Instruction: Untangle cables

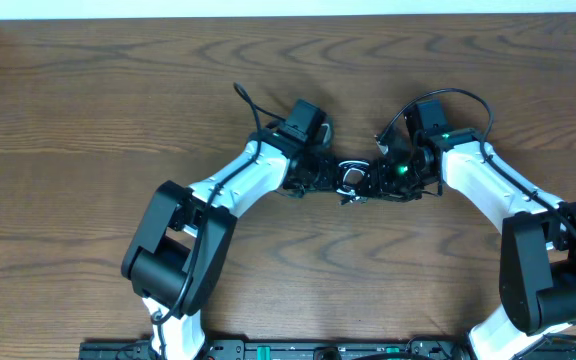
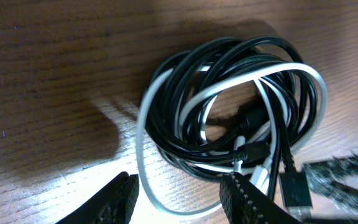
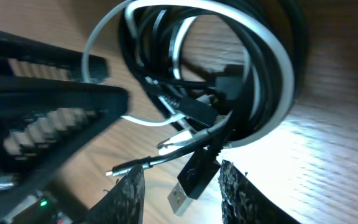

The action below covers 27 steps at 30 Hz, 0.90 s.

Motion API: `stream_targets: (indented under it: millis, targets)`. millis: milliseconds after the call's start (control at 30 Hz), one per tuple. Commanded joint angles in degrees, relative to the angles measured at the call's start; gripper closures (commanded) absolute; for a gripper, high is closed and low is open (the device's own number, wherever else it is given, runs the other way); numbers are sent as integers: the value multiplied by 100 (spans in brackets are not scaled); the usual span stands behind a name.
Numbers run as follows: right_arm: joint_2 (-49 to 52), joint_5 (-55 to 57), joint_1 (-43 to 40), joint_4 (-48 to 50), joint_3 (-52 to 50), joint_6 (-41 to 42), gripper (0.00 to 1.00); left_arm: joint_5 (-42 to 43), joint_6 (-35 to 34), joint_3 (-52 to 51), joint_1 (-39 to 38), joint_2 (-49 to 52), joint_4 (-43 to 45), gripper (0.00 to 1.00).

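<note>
**Cable knot unbroken with both arms at its edge**

At the middle of the brown wood-grain counter point(image 1: 88, 100), the small coiled bundle of thin black and white cables point(image 1: 351, 180) lies between the two white-and-black robot arms, which meet over it from either side.

Seen from the left wrist, the bundle point(image 2: 229, 106) is a tight round coil: black cords are wound over and through one another, and the single white cord point(image 2: 145, 124) threads around the outside and across the centre. The left arm's fingers point(image 2: 120, 199) stand apart at the near edge of the coil. The white cord's outer loop passes through the gap between them, and nothing is pinched.

The right wrist view shows the same coil point(image 3: 229, 81) from the other side. The right arm's fingers point(image 3: 126, 199) are also apart, with a black flat-ended plug with a metal tip point(image 3: 188, 186) hanging in the gap — between them, apparently gripped by neither. A thinner plug end pokes out just beside it.

By these views the job has barely started — no cord has been drawn free, no loop is laid out on its own, and all three cords share one knot. What remains, on this evidence, is nearly everything: find a loose end, take hold, and pull each cord clear of the others.
</note>
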Motion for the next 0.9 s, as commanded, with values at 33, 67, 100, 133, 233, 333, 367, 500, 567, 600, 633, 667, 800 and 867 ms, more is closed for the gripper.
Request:
stream_targets:
  millis: [33, 67, 100, 133, 233, 333, 367, 500, 567, 600, 633, 667, 800, 867]
  targets:
    - [76, -319, 4, 0, -4, 7, 66, -758, 72, 83, -188, -39, 15, 52]
    - [76, -223, 4, -2, -4, 7, 67, -861, 179, 83, -210, -39, 37, 52]
    - [76, -181, 4, -2, -4, 7, 69, -962, 262, 83, -219, -39, 59, 52]
    - [76, -114, 4, -4, -4, 9, 69, -1019, 328, 83, -219, -39, 68, 53]
    - [76, -9, 9, -26, -4, 7, 70, -1073, 387, 83, -219, -39, 70, 69]
    - [76, 98, 15, -68, -15, 9, 71, -789, 385, 83, -247, -39, -44, 87]
    - [76, 98, 15, -70, -17, 9, 71, -717, 385, 83, -258, -37, -79, 87]
    - [76, 98, 22, -63, -20, 11, 66, -619, 387, 79, -289, -37, -251, 87]
    - [76, 197, 50, -66, -20, 94, 64, -616, 385, 68, -289, -39, -284, 87]
    - [76, 306, 79, -68, -20, 179, 63, -614, 385, 66, -289, -39, -297, 87]
    - [76, 389, 103, -70, -20, 240, 62, -614, 385, 66, -289, -37, -321, 87]
    - [76, 466, 142, -70, -20, 299, 61, -614, 385, 63, -289, -39, -345, 87]
    - [76, 629, 323, -63, -20, 354, 61, -595, 382, 63, -289, -37, -514, 87]
    - [76, 844, 424, -74, -20, 354, 65, -409, 385, 63, -289, -37, -579, 85]
